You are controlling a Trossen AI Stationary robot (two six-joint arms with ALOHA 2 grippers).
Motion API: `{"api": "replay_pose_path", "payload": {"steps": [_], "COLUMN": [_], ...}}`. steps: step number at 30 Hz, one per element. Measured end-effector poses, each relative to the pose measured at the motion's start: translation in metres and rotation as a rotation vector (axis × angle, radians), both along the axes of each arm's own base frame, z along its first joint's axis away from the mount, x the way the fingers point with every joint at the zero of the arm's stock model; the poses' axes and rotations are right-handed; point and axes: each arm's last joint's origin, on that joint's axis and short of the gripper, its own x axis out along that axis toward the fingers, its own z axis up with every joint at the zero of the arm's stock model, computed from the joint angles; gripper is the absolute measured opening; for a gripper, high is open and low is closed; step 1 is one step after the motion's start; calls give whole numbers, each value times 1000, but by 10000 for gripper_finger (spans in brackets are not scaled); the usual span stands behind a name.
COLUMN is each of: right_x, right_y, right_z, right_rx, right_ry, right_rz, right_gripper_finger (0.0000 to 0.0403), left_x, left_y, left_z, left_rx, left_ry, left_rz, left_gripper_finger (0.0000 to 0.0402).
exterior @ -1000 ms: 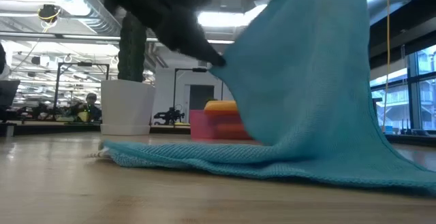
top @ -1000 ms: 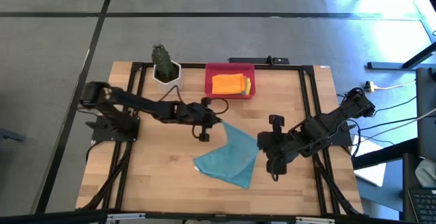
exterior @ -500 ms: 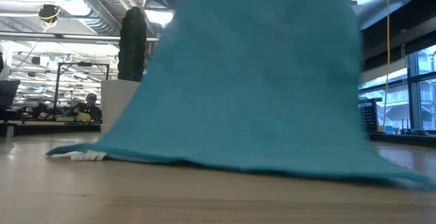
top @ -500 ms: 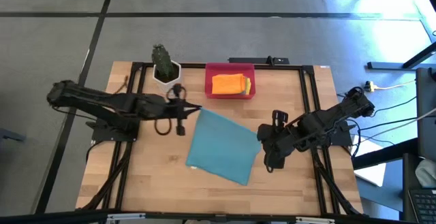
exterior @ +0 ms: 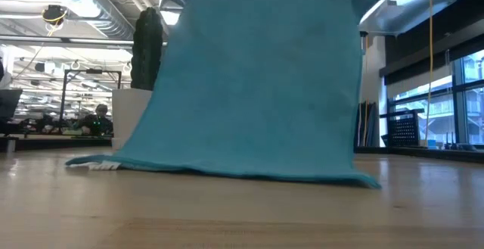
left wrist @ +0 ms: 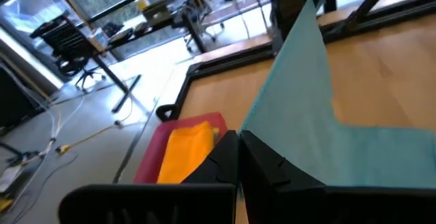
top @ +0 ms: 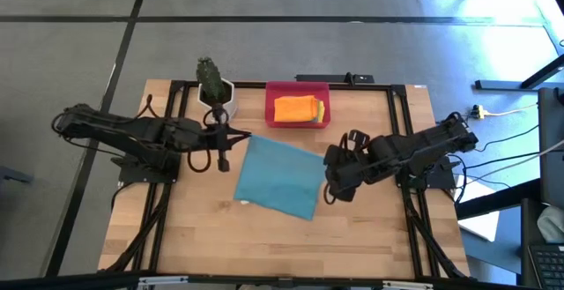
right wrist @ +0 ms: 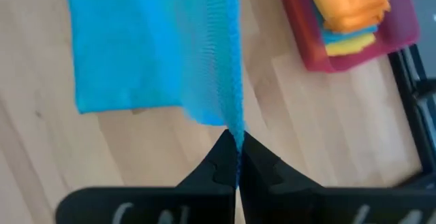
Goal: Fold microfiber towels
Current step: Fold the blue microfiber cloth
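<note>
A teal-blue towel [top: 278, 180] is held up over the middle of the wooden tabletop [top: 203, 237]. The left hand [top: 236, 137] is pinched tight on the towel's corner at about 10 o'clock. The right hand [top: 328, 168] is pinched tight on the corner at about 3 o'clock. The top edge is stretched between the two hands, and the towel hangs down like a curtain. Its bottom edge rests on the wood, with a small white tag [exterior: 102, 165] at one bottom corner.

At 12 o'clock from the towel sits a red tray [top: 298, 91]. Folded towels are stacked in it, an orange towel [top: 293, 107] on top and a yellow towel [top: 321, 110] peeking out under it. A small plant in a white pot [top: 214, 87] stands just at 9 o'clock from the tray.
</note>
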Motion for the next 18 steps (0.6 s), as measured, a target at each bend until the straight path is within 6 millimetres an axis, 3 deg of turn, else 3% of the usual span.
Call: {"api": "replay_pose_path", "payload": {"steps": [6,11,14,18], "right_x": [-5,-2,0,2], "right_y": [-3,-2,-1,0], "right_z": [2,-6,-9,-12], "right_rx": [14,6,2,-4], "right_ry": [17,28,36,47], "right_rz": [-71,-100,-98,-89], "right_gripper_finger": [3,2,2,2], "left_x": [-8,-11,-3,23], "left_y": [-1,-4,-8,-17], "left_z": [10,-1,-12,-35], "left_rx": [30,24,-33,-123], "left_ry": [70,180,236,253], "left_rz": [91,91,59,-57], "left_gripper_finger": [1,1,1,0]}}
